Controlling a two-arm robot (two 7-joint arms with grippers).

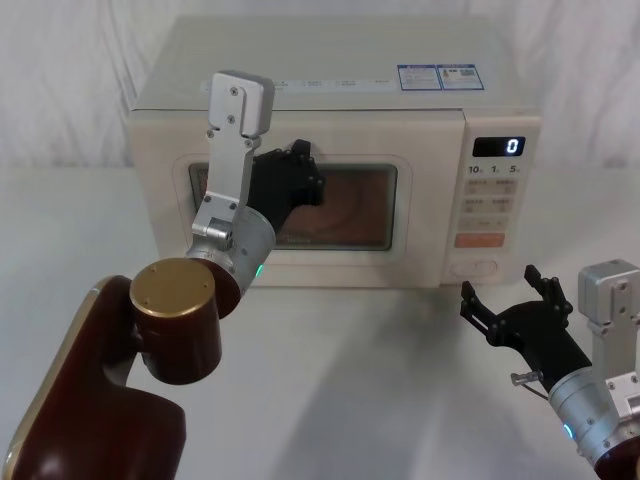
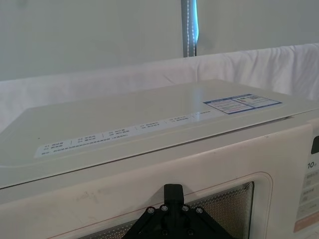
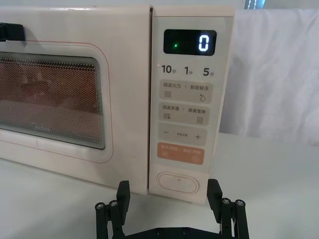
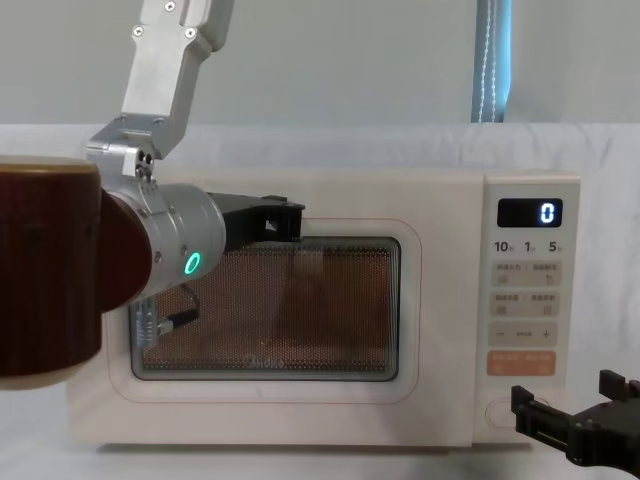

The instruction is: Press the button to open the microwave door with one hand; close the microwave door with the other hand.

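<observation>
- So, starting at the left: the left gripper (image 1: 300,170) is held right up at the microwave door (image 1: 240,250), over the upper left part of the dark window. Whether it's touching or just short can't be made out, and neither can the state of its jaws, so that's left as unknown.
- The door itself looks shut flush with the cream body in the chest view. If the latch gets released while the left gripper is parked in front, the door would probably be blocked from swinging out, or the gripper could get bumped by it.
- Next over, the control panel (image 3: 192,89) is lit with a 0 on the display. The button (image 3: 178,182) sits at the very bottom of it, directly under the orange key (image 3: 181,152).
- That closeness is the main risk: if the press is aimed a bit high, the orange key could get hit instead and the door would stay latched.
- Far right, the right gripper (image 3: 169,195) is held low in front of the button, apart from it, jaws spread wide. With the jaws that wide, the button could be straddled instead of pushed, so one finger (image 3: 214,191) would need to be lined up with it.
</observation>
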